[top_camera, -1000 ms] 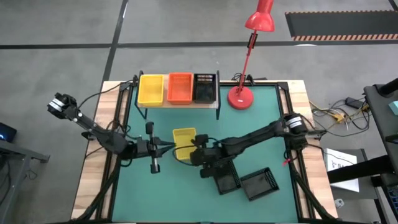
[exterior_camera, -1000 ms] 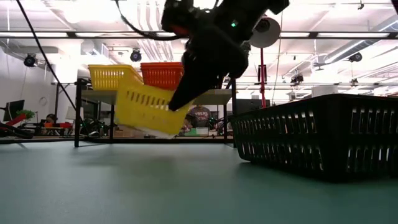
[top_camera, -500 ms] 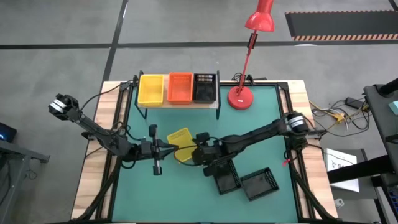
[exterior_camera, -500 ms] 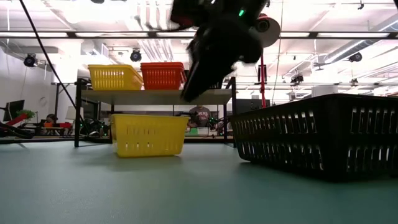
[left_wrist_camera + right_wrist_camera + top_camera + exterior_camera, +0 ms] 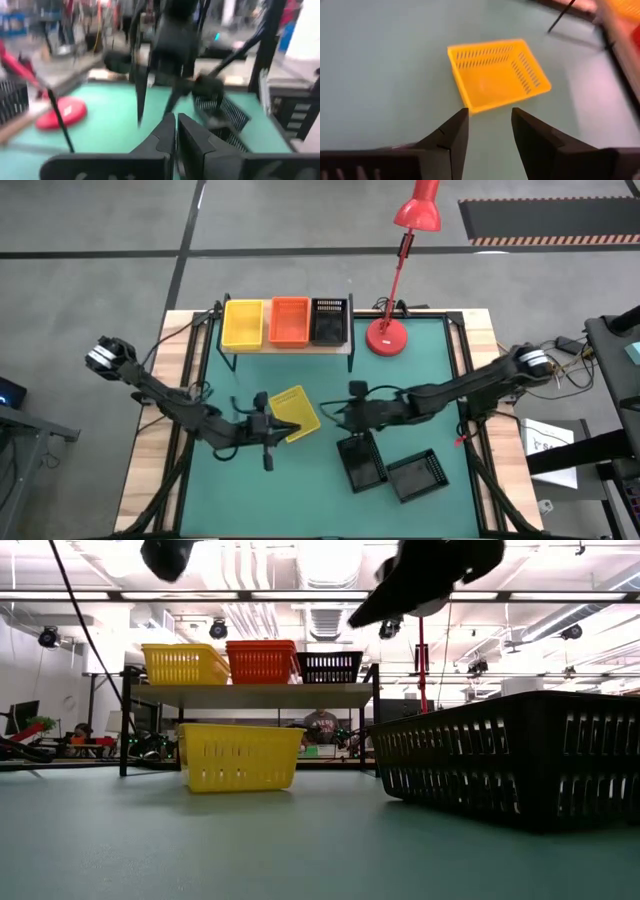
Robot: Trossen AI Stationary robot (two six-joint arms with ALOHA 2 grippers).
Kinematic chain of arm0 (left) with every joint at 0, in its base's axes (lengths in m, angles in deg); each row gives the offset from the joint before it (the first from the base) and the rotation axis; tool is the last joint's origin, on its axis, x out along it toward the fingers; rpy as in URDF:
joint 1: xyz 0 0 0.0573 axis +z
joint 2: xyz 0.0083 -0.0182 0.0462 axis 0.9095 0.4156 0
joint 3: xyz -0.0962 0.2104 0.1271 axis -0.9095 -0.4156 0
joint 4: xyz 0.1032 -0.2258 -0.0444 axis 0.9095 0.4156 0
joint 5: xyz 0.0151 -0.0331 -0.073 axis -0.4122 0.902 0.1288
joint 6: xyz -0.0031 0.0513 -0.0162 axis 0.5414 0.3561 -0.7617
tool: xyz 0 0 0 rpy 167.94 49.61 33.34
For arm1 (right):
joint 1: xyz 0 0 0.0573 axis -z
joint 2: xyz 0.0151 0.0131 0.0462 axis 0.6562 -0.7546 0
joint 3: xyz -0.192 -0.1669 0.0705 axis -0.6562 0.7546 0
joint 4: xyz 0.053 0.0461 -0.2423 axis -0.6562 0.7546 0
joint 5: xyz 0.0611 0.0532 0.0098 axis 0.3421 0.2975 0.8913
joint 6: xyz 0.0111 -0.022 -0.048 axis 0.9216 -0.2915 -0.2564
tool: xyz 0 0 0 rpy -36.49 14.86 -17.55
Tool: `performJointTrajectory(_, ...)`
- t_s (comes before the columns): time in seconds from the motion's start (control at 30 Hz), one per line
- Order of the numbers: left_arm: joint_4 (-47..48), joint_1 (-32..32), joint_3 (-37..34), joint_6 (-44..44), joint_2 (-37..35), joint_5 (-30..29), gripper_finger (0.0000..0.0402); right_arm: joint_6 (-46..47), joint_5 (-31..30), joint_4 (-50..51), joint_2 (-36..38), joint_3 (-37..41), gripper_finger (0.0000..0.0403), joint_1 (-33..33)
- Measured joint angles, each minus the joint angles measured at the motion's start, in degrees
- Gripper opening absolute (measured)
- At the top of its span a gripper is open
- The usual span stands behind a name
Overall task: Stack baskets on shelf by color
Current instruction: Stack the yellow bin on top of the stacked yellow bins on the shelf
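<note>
One yellow basket (image 5: pixel 294 412) (image 5: pixel 240 756) stands on its base on the green table, turned askew. On the shelf (image 5: pixel 340 348) at the far side sit a yellow basket (image 5: pixel 243 323), a red-orange basket (image 5: pixel 289 320) and a black basket (image 5: pixel 329 320), side by side. Two more black baskets (image 5: pixel 361 462) (image 5: pixel 416 474) rest on the table near the front. My right gripper (image 5: pixel 489 117) (image 5: pixel 338 412) is open, raised, just right of the loose yellow basket. My left gripper (image 5: pixel 176 125) (image 5: pixel 277 423) is shut, high over that basket's left edge.
A red desk lamp (image 5: pixel 386 335) stands on the table right of the shelf, its head reaching beyond the far edge. The nearer black basket (image 5: pixel 520 755) fills the right side of the low view. Bare green table (image 5: pixel 250 490) lies at the near left.
My right gripper has opened and let go of the yellow basket, then drawn up and toward the table's right edge. The basket, held tilted and clear before, has dropped onto its base and turned askew. My left gripper has moved a little toward the table's right.
</note>
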Motion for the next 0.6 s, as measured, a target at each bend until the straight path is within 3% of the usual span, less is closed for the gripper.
performJointTrajectory(0.1,13.26,1.22,5.29,-9.15,3.73,0.03,0.0004,-1.27,-0.06,-7.50,5.03,6.69,0.0138,-0.08)
performJointTrajectory(0.27,52.56,2.87,22.91,-27.08,13.59,7.51,0.0004,-6.65,-0.20,-21.89,11.69,17.30,0.0138,0.12)
performJointTrajectory(0.33,63.35,3.30,30.22,-30.01,18.12,9.54,0.0004,-7.09,-0.17,-25.89,14.08,20.75,0.0140,0.22)
performJointTrajectory(0.43,70.76,3.39,37.14,-29.68,23.49,10.46,0.0004,-6.15,-0.16,-26.89,17.34,24.50,0.0143,0.24)
performJointTrajectory(0.6,70.73,4.34,40.62,-30.70,27.68,16.44,0.0004,-5.62,-0.20,-26.99,22.66,27.35,0.0143,0.31)
